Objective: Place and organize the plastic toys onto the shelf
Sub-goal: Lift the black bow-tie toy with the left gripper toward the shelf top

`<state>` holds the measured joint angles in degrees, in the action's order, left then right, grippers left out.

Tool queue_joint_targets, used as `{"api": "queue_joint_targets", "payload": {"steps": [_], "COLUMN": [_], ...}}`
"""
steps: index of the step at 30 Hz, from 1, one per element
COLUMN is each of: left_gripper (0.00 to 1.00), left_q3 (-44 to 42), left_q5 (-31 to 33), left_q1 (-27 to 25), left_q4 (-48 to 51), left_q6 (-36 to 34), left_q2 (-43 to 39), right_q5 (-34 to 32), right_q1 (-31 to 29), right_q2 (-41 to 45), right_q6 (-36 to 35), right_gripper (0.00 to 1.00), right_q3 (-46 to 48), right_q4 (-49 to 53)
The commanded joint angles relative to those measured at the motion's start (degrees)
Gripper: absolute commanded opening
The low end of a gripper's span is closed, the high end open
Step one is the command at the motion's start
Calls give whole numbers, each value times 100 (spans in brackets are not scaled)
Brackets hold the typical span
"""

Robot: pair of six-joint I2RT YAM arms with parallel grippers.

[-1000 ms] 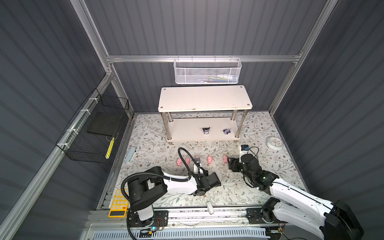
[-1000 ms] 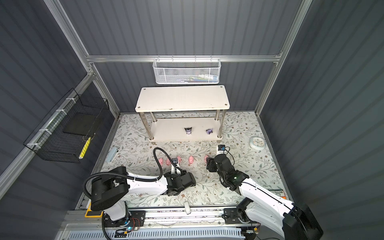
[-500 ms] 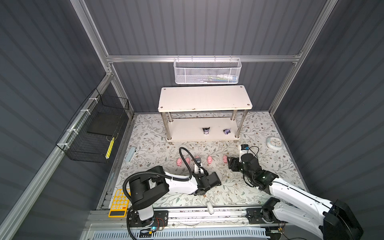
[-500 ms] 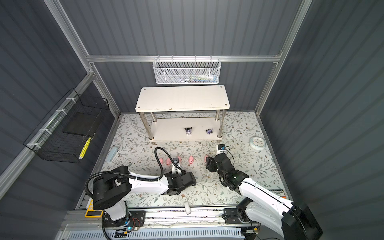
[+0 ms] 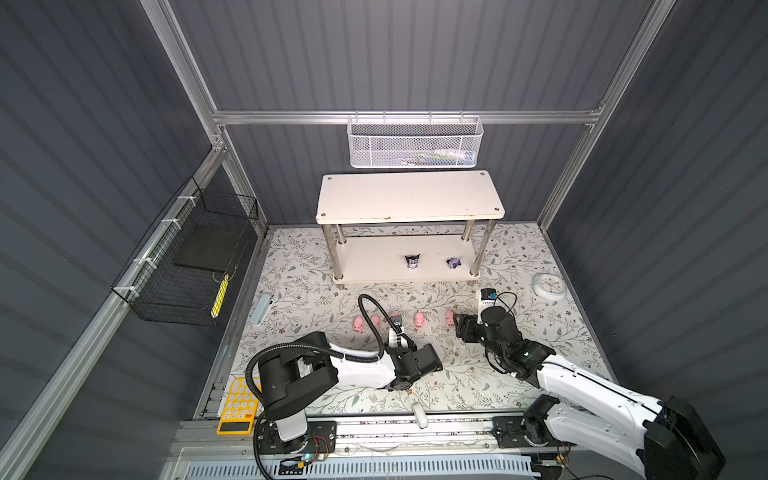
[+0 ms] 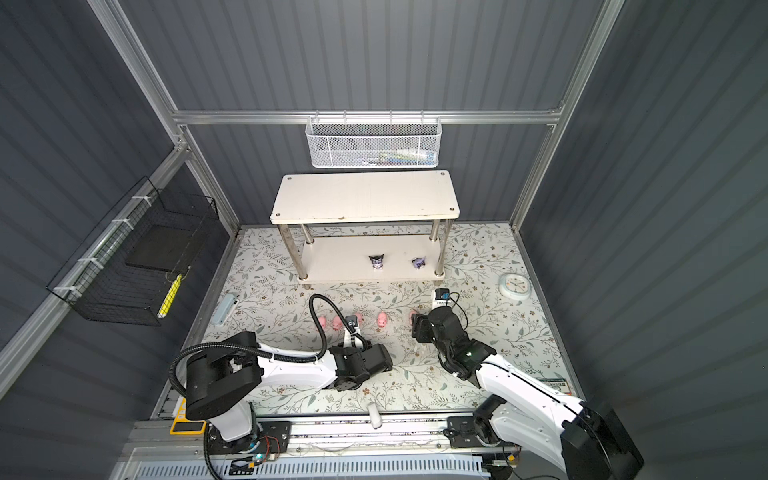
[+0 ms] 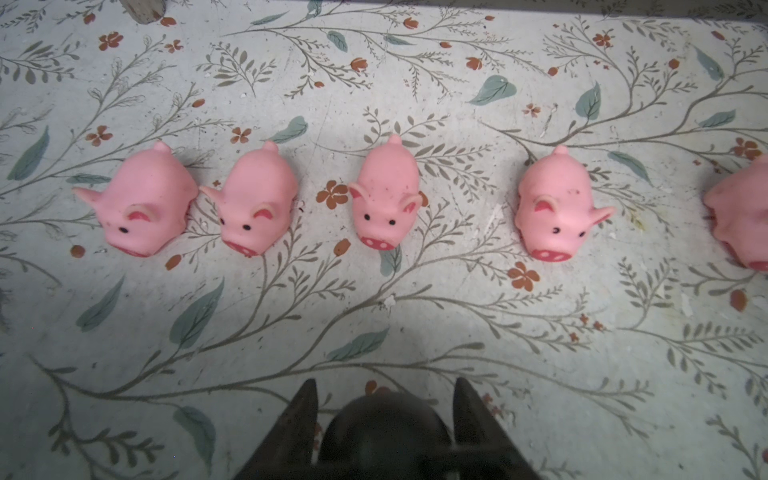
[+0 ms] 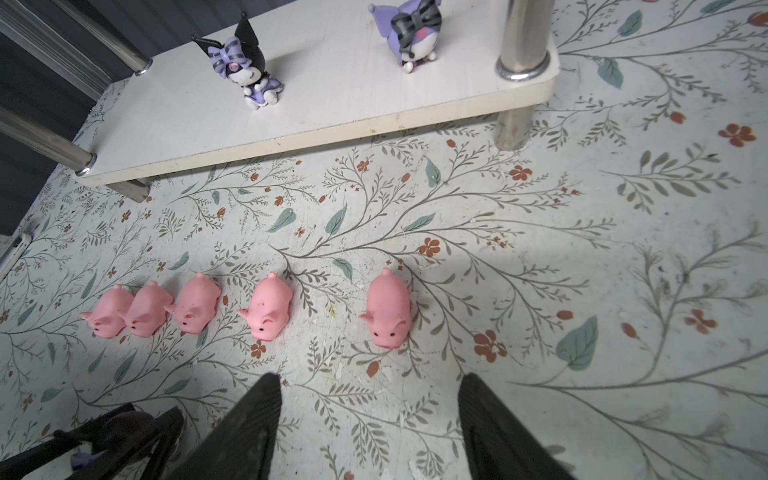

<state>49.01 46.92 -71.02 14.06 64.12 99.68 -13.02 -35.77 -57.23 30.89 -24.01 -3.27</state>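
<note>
Five pink pigs stand in a row on the flowered mat, from the leftmost pig to the rightmost pig. Two black-and-purple figures stand on the lower board of the cream shelf. My left gripper sits low in front of the pig row. It is shut on a dark rounded black-and-purple figure. The right gripper is open over bare mat, just short of the rightmost pig.
A white mesh basket hangs on the back wall above the shelf. On the left wall hangs a black wire basket. A round white clock lies at the right. A yellow calculator and a pale blue case lie at the left.
The left gripper's jaws have come together round the dark figure. Both arms have stayed almost where they were, and the pigs have not moved.
</note>
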Motion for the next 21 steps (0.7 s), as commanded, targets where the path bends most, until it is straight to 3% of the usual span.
{"api": "queue_joint_targets", "payload": {"steps": [1, 12, 21], "left_gripper": [41, 42, 42], "left_q3": [-61, -334, -572], "left_q5": [98, -144, -705], "left_q1": [45, 45, 179], "left_q4": [109, -402, -1324], "left_q6": [19, -926, -2812], "left_q2": [-98, -1106, -2109], "right_q5": [38, 19, -1], "right_q1": [26, 25, 25], "right_q2": [-42, -43, 22], "right_q6": [33, 30, 12], "right_gripper": [69, 69, 70], "right_q3": [35, 22, 23], "right_q4": [-75, -78, -53]}}
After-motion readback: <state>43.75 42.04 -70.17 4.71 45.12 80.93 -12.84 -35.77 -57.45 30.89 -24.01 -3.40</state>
